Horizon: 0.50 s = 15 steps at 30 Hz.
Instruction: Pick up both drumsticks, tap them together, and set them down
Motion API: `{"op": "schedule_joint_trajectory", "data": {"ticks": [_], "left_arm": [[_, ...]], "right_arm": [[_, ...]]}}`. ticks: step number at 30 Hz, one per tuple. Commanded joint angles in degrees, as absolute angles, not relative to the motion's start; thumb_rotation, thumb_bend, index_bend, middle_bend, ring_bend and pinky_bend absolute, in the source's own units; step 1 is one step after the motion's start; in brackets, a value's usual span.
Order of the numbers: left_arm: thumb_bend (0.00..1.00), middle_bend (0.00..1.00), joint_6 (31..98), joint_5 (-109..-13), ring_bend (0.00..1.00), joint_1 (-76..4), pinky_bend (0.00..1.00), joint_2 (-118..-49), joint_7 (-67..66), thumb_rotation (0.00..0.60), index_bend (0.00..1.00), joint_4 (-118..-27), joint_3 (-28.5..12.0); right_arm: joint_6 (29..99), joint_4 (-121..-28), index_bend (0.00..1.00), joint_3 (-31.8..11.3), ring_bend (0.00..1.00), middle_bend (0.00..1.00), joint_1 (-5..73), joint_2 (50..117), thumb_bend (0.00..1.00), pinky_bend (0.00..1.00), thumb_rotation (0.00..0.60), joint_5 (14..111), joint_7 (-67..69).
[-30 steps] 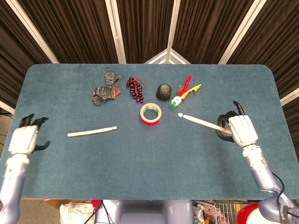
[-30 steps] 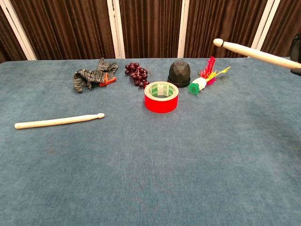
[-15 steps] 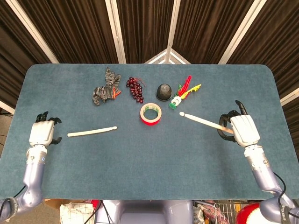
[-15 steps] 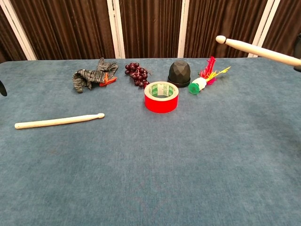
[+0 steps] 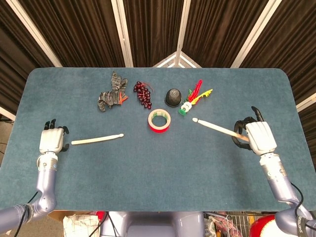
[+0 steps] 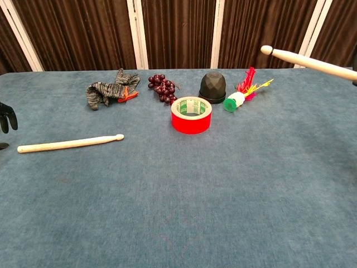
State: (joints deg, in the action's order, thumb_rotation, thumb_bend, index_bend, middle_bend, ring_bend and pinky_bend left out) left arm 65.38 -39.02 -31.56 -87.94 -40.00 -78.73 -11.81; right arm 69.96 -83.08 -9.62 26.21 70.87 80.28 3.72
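One pale wooden drumstick point(image 5: 97, 138) point(image 6: 70, 143) lies on the blue table, left of centre, tip pointing right. My left hand point(image 5: 51, 140) point(image 6: 5, 118) hovers just beyond its butt end with fingers apart and nothing in them. My right hand point(image 5: 257, 135) grips the butt of the second drumstick point(image 5: 216, 128) point(image 6: 308, 61), which is held above the table with its tip pointing left toward the middle. In the chest view only this stick shows, the right hand being cut off at the frame edge.
A red tape roll point(image 5: 159, 120) point(image 6: 191, 114) sits mid-table. Behind it are a black dome point(image 5: 172, 97), dark grapes point(image 5: 143, 94), a grey striped cloth point(image 5: 111, 97) and a feathered shuttlecock toy point(image 5: 194, 99).
My left hand has moved right and inward to the butt end of the lying drumstick. My right hand has drifted slightly right with its stick.
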Motion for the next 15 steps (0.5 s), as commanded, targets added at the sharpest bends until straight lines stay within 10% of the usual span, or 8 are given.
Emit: {"op": "schedule_joint_trajectory", "data": {"ticks": [1, 15], "left_arm": [[0.41, 0.39, 65.44, -39.55, 0.00, -32.01, 0.00, -89.68, -39.80, 0.600, 0.40, -76.77, -11.44], [0.44, 0.42, 64.93, -43.36, 0.00, -33.41, 0.00, -94.52, -38.19, 0.600, 0.42, -73.02, -10.67]], "right_arm": [[69.77, -82.71, 0.77, -9.61, 0.40, 0.63, 26.23, 71.05, 0.44, 0.01, 0.600, 80.15, 3.75], [69.48, -81.21, 0.77, -9.66, 0.40, 0.63, 26.01, 71.28, 0.46, 0.02, 0.600, 79.67, 3.67]]}}
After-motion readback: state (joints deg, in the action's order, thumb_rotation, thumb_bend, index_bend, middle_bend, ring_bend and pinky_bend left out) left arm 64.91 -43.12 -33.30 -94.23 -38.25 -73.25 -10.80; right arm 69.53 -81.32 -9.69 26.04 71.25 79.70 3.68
